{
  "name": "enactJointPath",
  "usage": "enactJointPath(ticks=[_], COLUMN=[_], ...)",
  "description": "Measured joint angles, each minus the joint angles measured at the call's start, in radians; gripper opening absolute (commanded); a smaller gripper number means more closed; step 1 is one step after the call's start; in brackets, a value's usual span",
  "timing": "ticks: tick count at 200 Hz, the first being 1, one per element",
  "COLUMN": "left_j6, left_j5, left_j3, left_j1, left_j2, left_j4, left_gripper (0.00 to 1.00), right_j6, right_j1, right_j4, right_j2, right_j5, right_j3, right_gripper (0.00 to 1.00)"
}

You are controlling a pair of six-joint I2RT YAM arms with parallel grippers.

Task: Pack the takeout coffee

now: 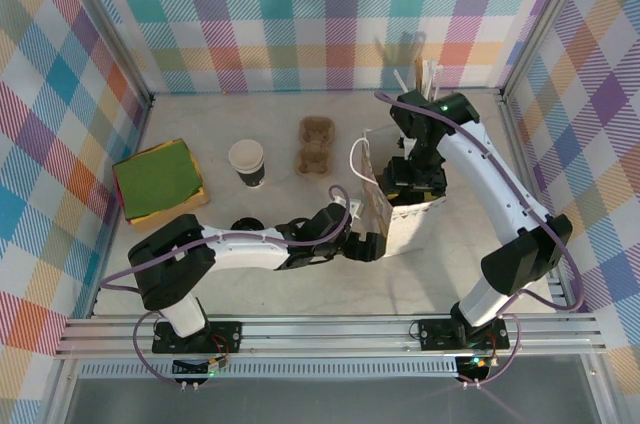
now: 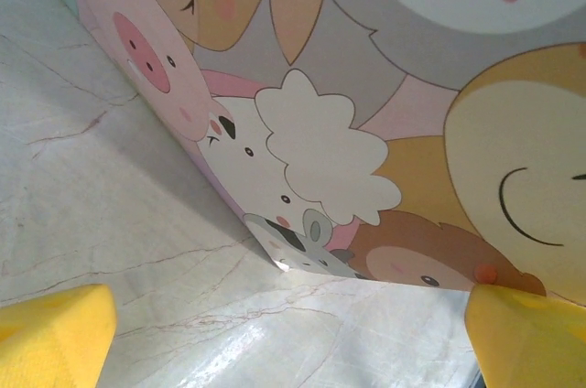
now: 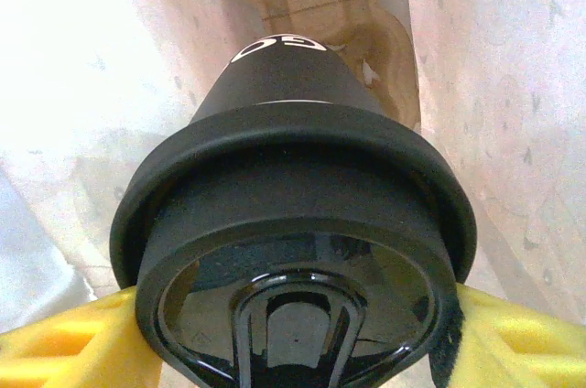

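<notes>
The coffee (image 3: 293, 159) was inside the bag (image 3: 513, 86)!
The right tool (image 3: 293, 347) clamped it by the black lid between the paper walls; the left tool (image 2: 293, 338) hung released beside the bag's cartoon side, low over the worktop (image 2: 110, 196).

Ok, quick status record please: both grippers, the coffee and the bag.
left gripper: open, empty, facing the paper bag's printed side
right gripper: closed on the takeout coffee, down inside the bag
takeout coffee: lid on; resting on the bag's bottom or not, cannot tell
paper bag: upright, top open
lidless cup: standing apart, left of the bag
</notes>
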Motion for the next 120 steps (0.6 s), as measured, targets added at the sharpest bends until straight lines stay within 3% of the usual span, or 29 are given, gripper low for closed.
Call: enactJointPath(ticks=[120], left_j6=[0.037], left_j5=[-0.203], left_j3=[-0.016], left_j1=[0.006], left_j2=[-0.262], left_j4=[-0.21], left_gripper=[1.0], right_j6=[0.002], right_j1=[0.0], right_j4=[0.0], right_j2=[0.034], right_j5=[0.027], right_j3=[-0.002], right_gripper=[0.67])
